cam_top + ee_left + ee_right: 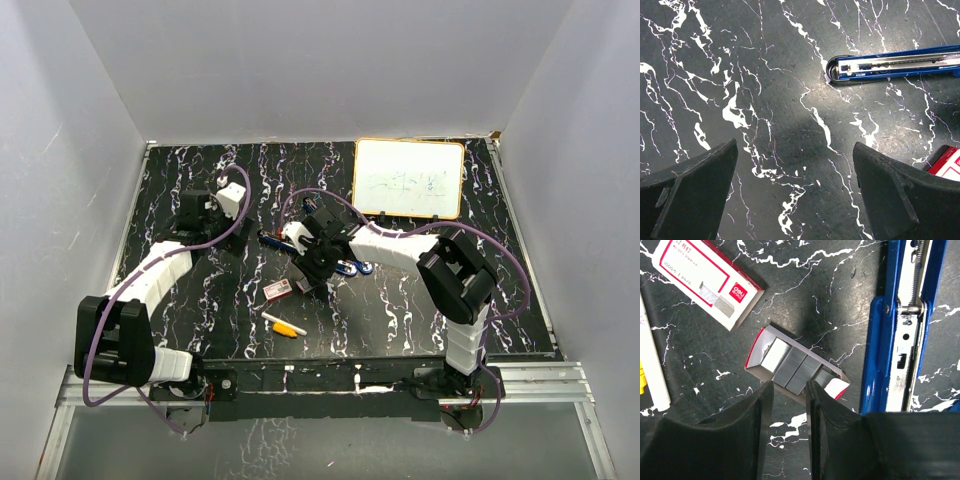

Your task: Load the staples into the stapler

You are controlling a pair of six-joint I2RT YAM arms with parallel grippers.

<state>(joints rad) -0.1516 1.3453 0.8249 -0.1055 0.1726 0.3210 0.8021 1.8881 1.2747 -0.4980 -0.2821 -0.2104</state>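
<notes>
Staples are not yet loaded: just ahead of the right gripper, whose fingers are set narrowly apart on nothing, the grey strips are seen in their tray. Beside it the blue stapler is laid open, and no strip is seen inside it. The left gripper is spread wide. Picking, inserting and closing are judged to be left.

Left arm and right arm: white link shells, black joints, purple cables; black wedge-shaped fingers.
</notes>
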